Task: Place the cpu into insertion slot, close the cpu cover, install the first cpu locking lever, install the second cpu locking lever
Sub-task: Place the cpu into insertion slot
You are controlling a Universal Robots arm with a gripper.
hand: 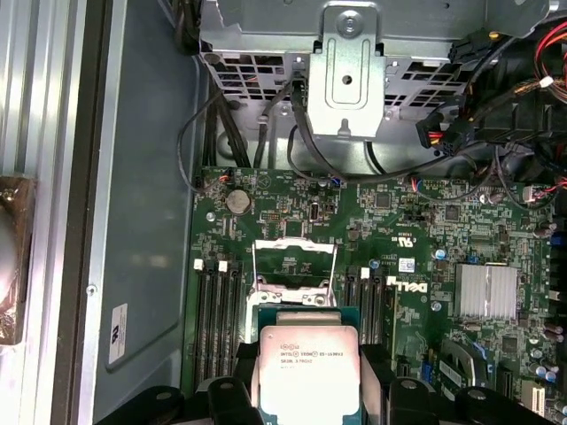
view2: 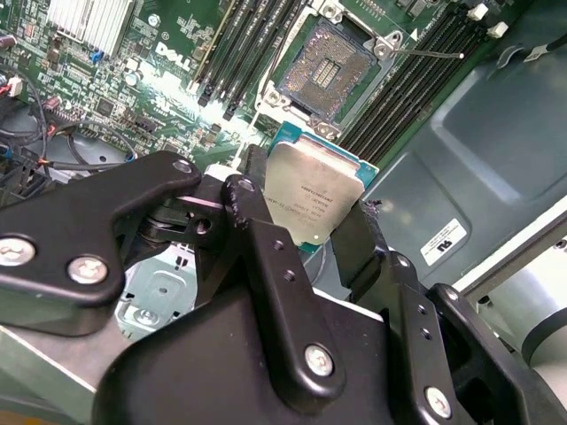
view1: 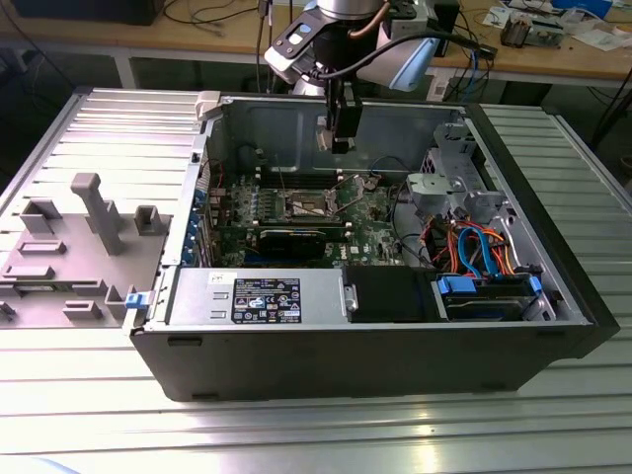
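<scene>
Gripping the cpu [view2: 314, 199] by two opposite edges, the black jaws are closed to just the chip's width, one finger [view2: 266, 257] pressed against each side. In the first wrist view the cpu [hand: 308, 376] shows its plain silver-grey top with a green border around it. The chip hangs in the air above the green motherboard [view2: 168, 53], near the insertion slot [view2: 332, 69] but apart from it. The slot lies uncovered, its dark pin field bare inside the silver rim, with rows of black memory slots [view2: 230, 53] on both sides. In the exterior view the insertion slot [view1: 308, 205] sits at about seven o'clock from the jaws, which hang from the robot arm [view1: 346, 39] inside an open computer case [view1: 395, 336]. Within the case, a grey power supply [view1: 257, 296] lies at six o'clock of the motherboard, and blue and orange cables [view1: 474, 247] bundle at three o'clock. The case rests on a ribbed metal desk [view1: 296, 434]. At nine o'clock of the case stands a grey plastic fixture [view1: 94, 212].
</scene>
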